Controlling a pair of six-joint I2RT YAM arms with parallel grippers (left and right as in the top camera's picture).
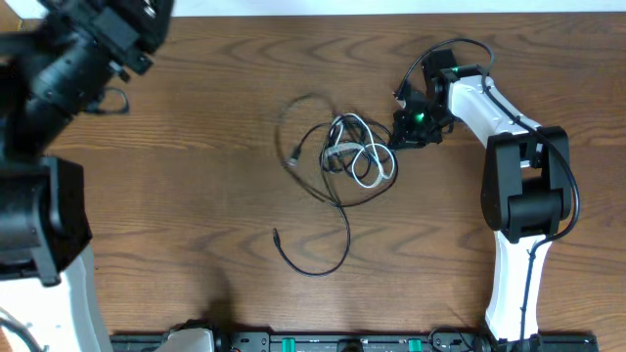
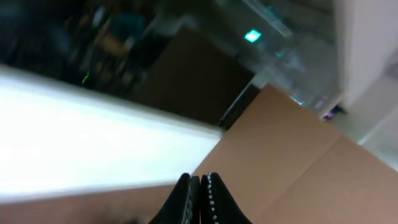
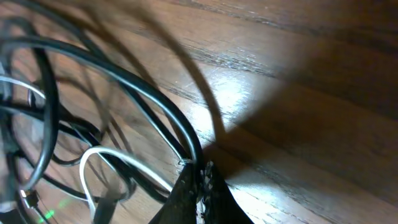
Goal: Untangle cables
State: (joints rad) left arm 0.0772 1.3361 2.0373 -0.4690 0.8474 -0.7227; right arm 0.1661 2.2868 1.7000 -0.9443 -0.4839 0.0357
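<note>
Along the near edge of the table point(image 1: 196, 293), bare wood is being left open to either side, and the arm bases are being cut off by the bottom of the overhead view. Just beyond, a single black cord point(image 1: 346, 235) is being trailed out of the bunch in a loose hook. Its small plug end point(image 1: 277, 234) is lying apart from everything else.

The cables point(image 1: 347, 156) are being kept bunched near the table's middle. A white cord point(image 1: 372, 168) is being looped through the black ones, and open wood is being left all round except on the right. There the right gripper point(image 1: 401, 135) is being set against the bunch's edge. In the right wrist view its fingers point(image 3: 186, 193) are being held together. A black loop is running in at their tips, apparently pinched, though the contact itself is being hidden by the fingers.

Farther off, at the far left corner, the left arm is being held raised, well apart from the cables. The left gripper point(image 2: 200, 193) is being shown with fingers closed on nothing. Everything behind it, brown panels point(image 2: 298, 155) included, is being blurred.
</note>
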